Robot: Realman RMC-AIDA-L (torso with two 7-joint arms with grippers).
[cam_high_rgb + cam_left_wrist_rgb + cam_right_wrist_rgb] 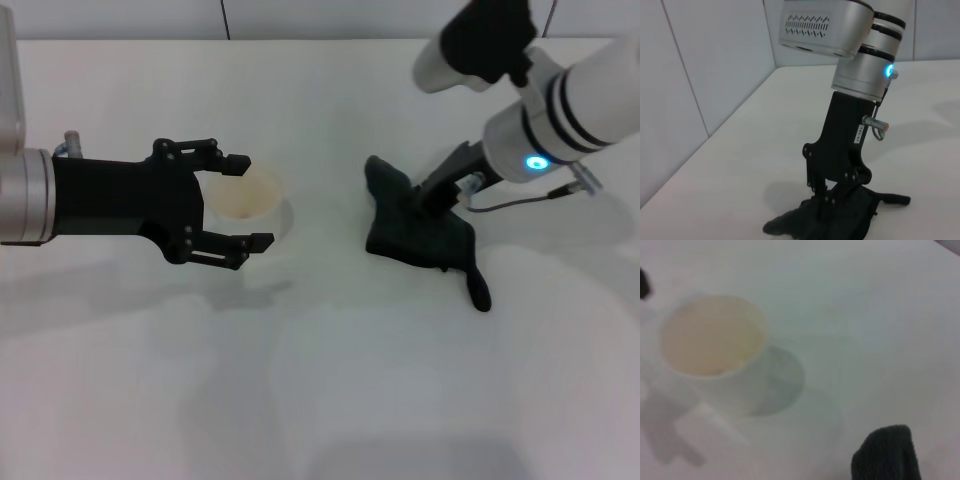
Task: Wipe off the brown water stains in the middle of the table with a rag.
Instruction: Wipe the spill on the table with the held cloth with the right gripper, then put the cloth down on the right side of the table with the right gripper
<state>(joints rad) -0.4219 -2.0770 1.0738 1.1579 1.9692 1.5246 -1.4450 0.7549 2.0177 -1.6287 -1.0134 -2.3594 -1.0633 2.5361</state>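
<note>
- The right gripper [425, 205] is planted down on the rag [420, 232], fingers buried in the cloth and seemingly pinched on it, though the tips themselves are hidden.
- The rag lies bunched on the table [330, 400], its tail strip pointing toward the robot.
- The left gripper [240, 203] hangs wide open, its fingers on either side of the white cup [248, 205], holding nothing.
- The brown stain honestly isn't findable in any view; only the beige tint in the cup's mouth shows.
- Looks like the move-the-rag step. The next move calls for keeping it pressed flat and dragging it toward the table's middle, steering clear of the cup.
</note>
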